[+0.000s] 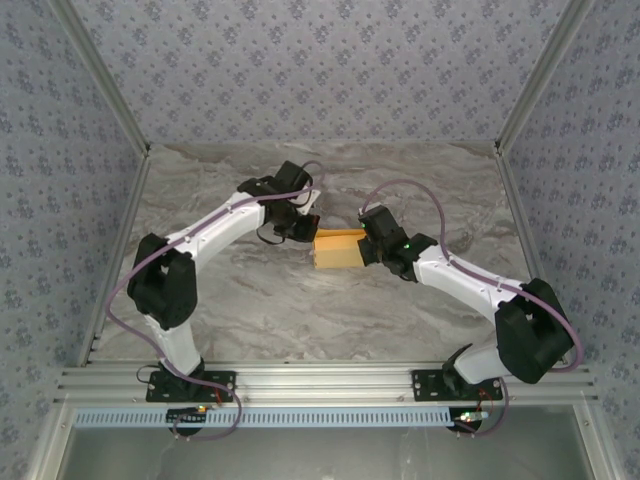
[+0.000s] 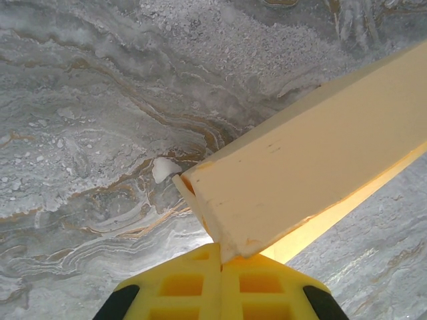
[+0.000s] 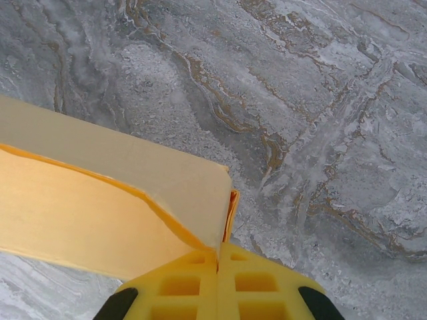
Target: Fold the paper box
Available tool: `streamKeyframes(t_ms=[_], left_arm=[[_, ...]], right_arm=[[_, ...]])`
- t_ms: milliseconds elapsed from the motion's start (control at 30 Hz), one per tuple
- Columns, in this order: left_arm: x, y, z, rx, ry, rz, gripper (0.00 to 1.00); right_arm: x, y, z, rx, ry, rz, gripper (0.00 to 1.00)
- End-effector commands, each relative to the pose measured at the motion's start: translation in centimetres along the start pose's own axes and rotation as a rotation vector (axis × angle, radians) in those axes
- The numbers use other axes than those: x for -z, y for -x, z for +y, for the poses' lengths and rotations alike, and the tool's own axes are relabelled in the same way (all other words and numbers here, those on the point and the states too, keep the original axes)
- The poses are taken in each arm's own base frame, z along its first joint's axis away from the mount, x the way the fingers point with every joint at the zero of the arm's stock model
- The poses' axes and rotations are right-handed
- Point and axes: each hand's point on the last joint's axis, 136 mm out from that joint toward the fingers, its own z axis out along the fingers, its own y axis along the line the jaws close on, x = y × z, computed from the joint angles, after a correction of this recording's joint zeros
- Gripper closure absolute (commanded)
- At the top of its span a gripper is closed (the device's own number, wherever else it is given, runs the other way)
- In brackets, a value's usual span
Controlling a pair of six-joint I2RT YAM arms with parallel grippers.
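The paper box (image 1: 338, 250) is a yellow-orange card shape held above the marble table between both arms. My left gripper (image 1: 303, 230) is at its left end. In the left wrist view the yellow jaws are pressed together and my left gripper (image 2: 221, 257) is shut on a corner of the paper box (image 2: 313, 173). My right gripper (image 1: 368, 246) is at the box's right end. In the right wrist view my right gripper (image 3: 217, 257) is shut on an edge of the paper box (image 3: 100, 200), whose pale panel and orange layer spread to the left.
The grey marble table (image 1: 300, 310) is fenced by metal frame rails (image 1: 110, 250) and patterned walls on three sides. A small white speck (image 2: 163, 168) lies on the marble just beyond the box corner.
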Motion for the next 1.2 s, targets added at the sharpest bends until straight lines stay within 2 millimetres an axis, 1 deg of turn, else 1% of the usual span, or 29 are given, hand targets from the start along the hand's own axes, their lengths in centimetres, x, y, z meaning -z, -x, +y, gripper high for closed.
streamKeyframes(t_ms=[0,433,633,1167], left_arm=[[-0.27,-1.44,1.8,-0.017,0.098,0.082,1.0],[-0.33,-1.54,1.68,-0.048,0.122,0.112,1.0],[0.02,-1.51,1.95,-0.072,0.143,0.128,1.0],[0.14,-1.24,1.99,-0.08,0.152,0.137,1.0]], right_arm=[[-0.54,-2.75,-0.36,0.021,-0.025,0.11,1.0],[-0.7,-2.89,-0.38,0.02,-0.025,0.113,1.0],[-0.69,-2.87,-0.36,0.02,-0.025,0.112,1.0],[-0.73,-2.87,-0.39,0.017,-0.026,0.112,1.0]])
